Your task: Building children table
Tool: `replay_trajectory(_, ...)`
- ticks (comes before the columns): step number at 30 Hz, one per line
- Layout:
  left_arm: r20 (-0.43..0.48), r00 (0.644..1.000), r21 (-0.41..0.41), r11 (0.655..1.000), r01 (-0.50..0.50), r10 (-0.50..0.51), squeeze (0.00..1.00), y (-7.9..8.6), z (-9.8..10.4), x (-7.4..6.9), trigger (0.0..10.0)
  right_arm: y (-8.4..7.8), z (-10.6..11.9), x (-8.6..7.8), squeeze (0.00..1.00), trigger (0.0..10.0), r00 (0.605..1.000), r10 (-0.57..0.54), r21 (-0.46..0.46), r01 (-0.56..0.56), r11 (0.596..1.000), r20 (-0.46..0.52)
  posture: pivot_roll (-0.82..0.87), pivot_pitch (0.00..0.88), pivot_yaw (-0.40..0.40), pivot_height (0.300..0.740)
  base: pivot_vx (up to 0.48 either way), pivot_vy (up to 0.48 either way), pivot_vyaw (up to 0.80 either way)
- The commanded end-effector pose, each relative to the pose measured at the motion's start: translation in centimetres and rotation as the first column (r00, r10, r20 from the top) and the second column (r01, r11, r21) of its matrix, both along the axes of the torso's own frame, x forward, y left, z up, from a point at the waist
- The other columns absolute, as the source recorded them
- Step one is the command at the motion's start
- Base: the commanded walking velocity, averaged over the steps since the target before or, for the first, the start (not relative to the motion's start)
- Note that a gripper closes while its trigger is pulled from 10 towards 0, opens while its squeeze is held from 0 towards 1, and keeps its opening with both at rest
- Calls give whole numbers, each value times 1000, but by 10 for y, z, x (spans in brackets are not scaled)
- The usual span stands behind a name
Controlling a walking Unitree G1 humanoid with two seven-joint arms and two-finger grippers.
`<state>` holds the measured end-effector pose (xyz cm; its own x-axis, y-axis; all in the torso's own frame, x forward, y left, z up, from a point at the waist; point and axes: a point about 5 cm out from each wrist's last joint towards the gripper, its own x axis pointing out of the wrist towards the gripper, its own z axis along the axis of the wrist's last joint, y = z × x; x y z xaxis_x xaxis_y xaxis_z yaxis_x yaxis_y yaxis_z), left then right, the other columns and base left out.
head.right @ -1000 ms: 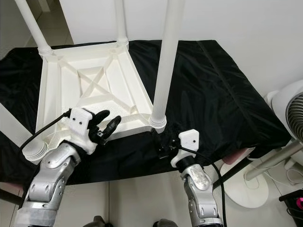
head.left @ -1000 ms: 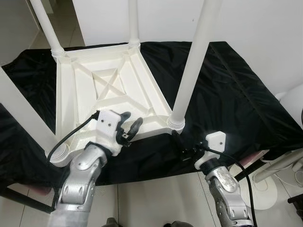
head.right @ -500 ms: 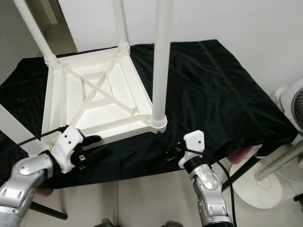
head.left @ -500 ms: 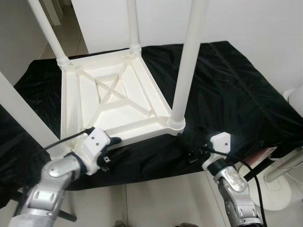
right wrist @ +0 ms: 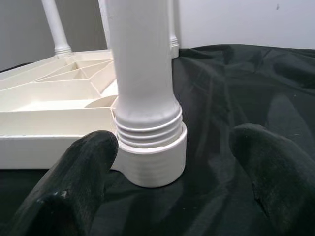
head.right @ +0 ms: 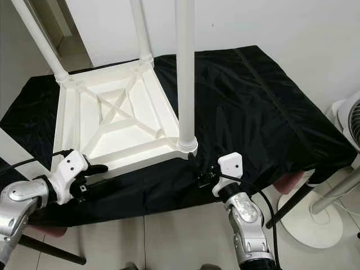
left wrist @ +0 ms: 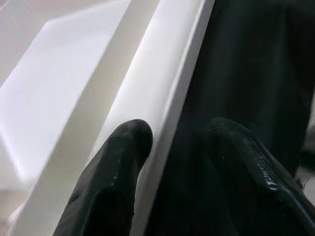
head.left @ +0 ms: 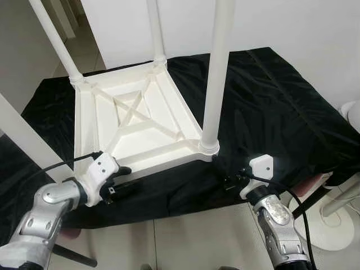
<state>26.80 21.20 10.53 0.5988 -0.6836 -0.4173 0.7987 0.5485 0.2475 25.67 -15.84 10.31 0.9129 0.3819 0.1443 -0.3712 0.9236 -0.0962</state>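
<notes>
A white children's table (head.left: 135, 121) lies upside down on a black cloth (head.left: 270, 112), its legs pointing up. My left gripper (head.left: 122, 180) is open at the near rim by the near-left corner. In the left wrist view one finger (left wrist: 113, 182) rests on the white rim (left wrist: 162, 98) and the other (left wrist: 246, 167) is over the cloth. My right gripper (head.left: 229, 181) is open just in front of the near-right leg (head.left: 212, 84). In the right wrist view its fingers (right wrist: 83, 172) stand either side of the leg's threaded socket (right wrist: 152, 147), apart from it.
The cloth-covered surface ends just behind my grippers, with tiled floor (head.left: 191, 242) below. A white fan (head.right: 350, 121) on a round base (head.right: 312, 222) stands to the right. A white wall (head.left: 281, 22) is behind. The near-left leg (head.left: 25, 138) leans out at the left.
The view has shifted. My left gripper has drawn back from above the table's near rim, down and left to the rim's outer edge. The right gripper stays by the near-right leg.
</notes>
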Motion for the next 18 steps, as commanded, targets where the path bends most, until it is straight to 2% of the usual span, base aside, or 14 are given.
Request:
replay_trajectory(1, 12, 1000, 50, 999, -11, 10, 0, 9, -2, 3, 10000, 4, -2, 0, 0, 10000, 1000, 17, -4, -17, 1000, 0, -117, 0, 123, 740, 0, 0, 0)
replay_trajectory(2, 12, 1000, 50, 999, -11, 10, 0, 9, -2, 3, 10000, 4, -2, 0, 0, 10000, 1000, 17, -4, -17, 1000, 0, -117, 0, 123, 740, 0, 0, 0)
replay_trajectory(3, 21, 999, 109, 993, -35, 33, 0, 19, -4, 9, 10000, 4, -2, 1, 0, 10000, 1000, 16, -6, -16, 1000, 2, -113, 0, 120, 740, 0, 0, 0)
replay_trajectory(4, 21, 999, 109, 993, -35, 33, 0, 19, -4, 9, 10000, 4, -2, 1, 0, 10000, 1000, 16, -6, -16, 1000, 2, -113, 0, 120, 740, 0, 0, 0)
replay_trajectory(6, 30, 999, 159, 986, -46, 42, 0, 27, -7, 12, 10000, 4, -3, 1, 0, 10000, 1000, 17, -7, -17, 1000, 2, -112, 0, 122, 740, 0, 0, 0)
replay_trajectory(8, 30, 999, 159, 986, -46, 42, 0, 27, -7, 12, 10000, 4, -3, 1, 0, 10000, 1000, 17, -7, -17, 1000, 2, -112, 0, 122, 740, 0, 0, 0)
replay_trajectory(9, 53, 996, 195, 978, -77, 68, 0, 34, -7, 17, 10000, 5, -3, 1, 0, 10000, 1000, 20, -9, -20, 1000, 0, -110, 0, 122, 740, 0, 0, 0)
replay_trajectory(12, 66, 993, 205, 973, -105, 93, 0, 40, -5, 22, 10000, 7, -4, 0, 0, 10000, 1000, 23, -9, -23, 1000, 0, -109, 0, 123, 740, 0, 0, 0)
replay_trajectory(18, 157, 976, 234, 954, -186, 152, 0, 49, 5, 36, 10000, 11, -4, 0, 0, 10000, 1000, 28, -5, -28, 1000, 0, -107, 0, 125, 740, 0, 0, 0)
